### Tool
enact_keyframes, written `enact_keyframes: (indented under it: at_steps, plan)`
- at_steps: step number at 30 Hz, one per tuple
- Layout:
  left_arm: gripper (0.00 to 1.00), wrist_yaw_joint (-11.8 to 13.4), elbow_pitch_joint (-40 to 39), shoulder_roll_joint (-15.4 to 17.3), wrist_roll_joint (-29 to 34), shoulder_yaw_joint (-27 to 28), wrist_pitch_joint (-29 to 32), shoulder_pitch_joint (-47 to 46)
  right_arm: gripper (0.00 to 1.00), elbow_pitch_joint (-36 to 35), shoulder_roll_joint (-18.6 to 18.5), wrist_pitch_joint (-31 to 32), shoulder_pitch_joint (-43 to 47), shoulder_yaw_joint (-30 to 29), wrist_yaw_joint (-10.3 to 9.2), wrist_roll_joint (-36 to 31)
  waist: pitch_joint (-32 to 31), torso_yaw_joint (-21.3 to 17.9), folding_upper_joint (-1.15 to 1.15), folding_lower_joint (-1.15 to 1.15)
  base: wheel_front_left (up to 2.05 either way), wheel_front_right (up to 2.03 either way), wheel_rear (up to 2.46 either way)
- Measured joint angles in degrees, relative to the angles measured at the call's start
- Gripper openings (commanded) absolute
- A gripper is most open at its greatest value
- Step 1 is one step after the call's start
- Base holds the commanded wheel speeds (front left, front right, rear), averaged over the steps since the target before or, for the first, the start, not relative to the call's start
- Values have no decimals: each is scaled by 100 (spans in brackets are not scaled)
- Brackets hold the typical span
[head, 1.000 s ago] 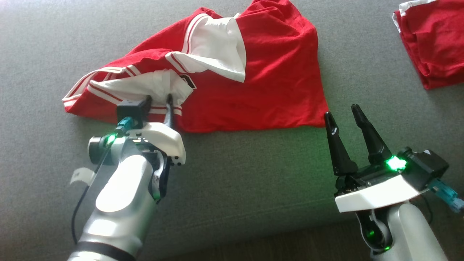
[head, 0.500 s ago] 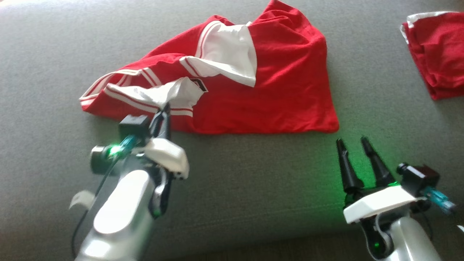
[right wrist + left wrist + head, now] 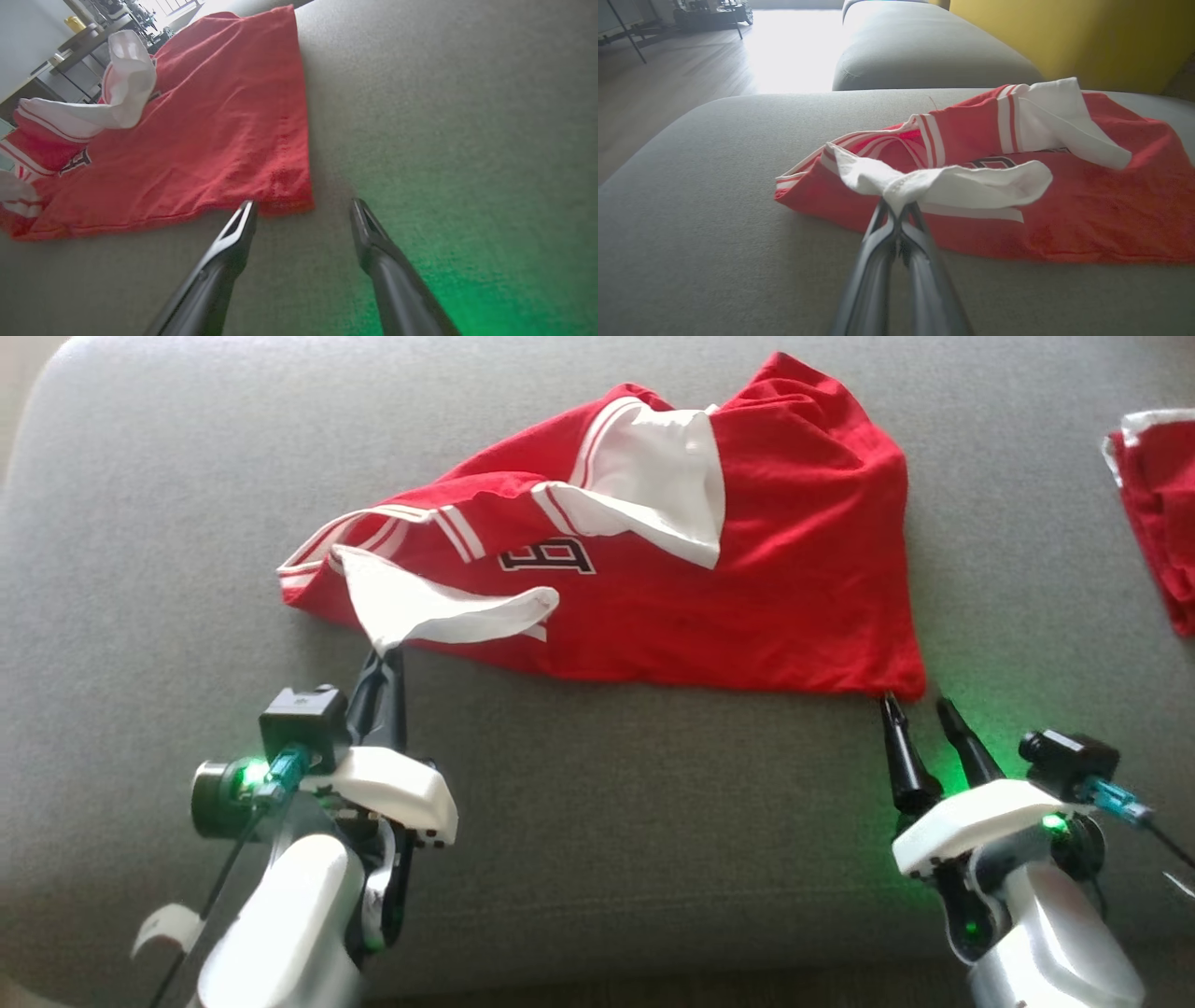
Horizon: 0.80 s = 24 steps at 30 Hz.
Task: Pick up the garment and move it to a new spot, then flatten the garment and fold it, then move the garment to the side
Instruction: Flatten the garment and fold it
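The garment (image 3: pixel 766 579) is a red jersey with white sleeves, white stripes and a black number, spread crumpled across the grey cushion (image 3: pixel 597 821). My left gripper (image 3: pixel 387 658) is shut on a white sleeve (image 3: pixel 420 611), which is pulled out toward me; in the left wrist view the left gripper (image 3: pixel 896 212) pinches that sleeve (image 3: pixel 952 184) into a bunch. My right gripper (image 3: pixel 920 705) stands open at the garment's near right corner. In the right wrist view the right gripper (image 3: pixel 303 207) has that red corner (image 3: pixel 287 203) just ahead, between its fingertips, with nothing gripped.
Another red and white cloth (image 3: pixel 1153 495) lies at the right edge of the cushion. A second grey cushion (image 3: pixel 924 46) and a yellow wall (image 3: pixel 1069 37) stand behind. Wooden floor (image 3: pixel 668 84) lies past the cushion's left end.
My left gripper has shut on the white sleeve and drawn it back toward me, uncovering the black number. The right gripper has come up to the near right corner. The camera has shifted.
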Motion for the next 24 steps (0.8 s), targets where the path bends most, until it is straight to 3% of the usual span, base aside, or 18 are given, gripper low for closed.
enact_keyframes:
  at_steps: [6, 9, 10, 16, 20, 24]
  plan:
    - [0, 55, -299, 13, 3, -127, 83, 61, 98, 272, -5, -1, -281, -81, 0, -44, -14, 136, 0, 0, 0, 0, 0]
    - [0, 57, -332, 23, 9, -132, 91, 63, 17, 380, -7, -1, -321, -75, 0, -107, -21, 175, 0, 0, 0, 0, 0]
    - [0, 75, -344, 29, 9, -133, 93, 67, 0, 411, -7, -1, -317, -71, 0, -140, -30, 186, 0, 0, 0, 0, 0]
    - [0, 122, -474, 149, 8, -119, 91, 199, 0, 464, -5, 0, -279, -80, 0, -264, -153, 214, 0, 0, 0, 0, 0]
    - [0, 145, -724, 282, 8, -53, 5, 293, 0, 33, -5, 0, -122, -111, 0, -396, -273, 180, 0, 0, 0, 0, 0]
    - [0, 102, -1212, 634, 38, 131, -3, 247, 0, -446, -4, 10, -53, -46, 0, -399, -409, 86, 0, 0, 0, 0, 0]
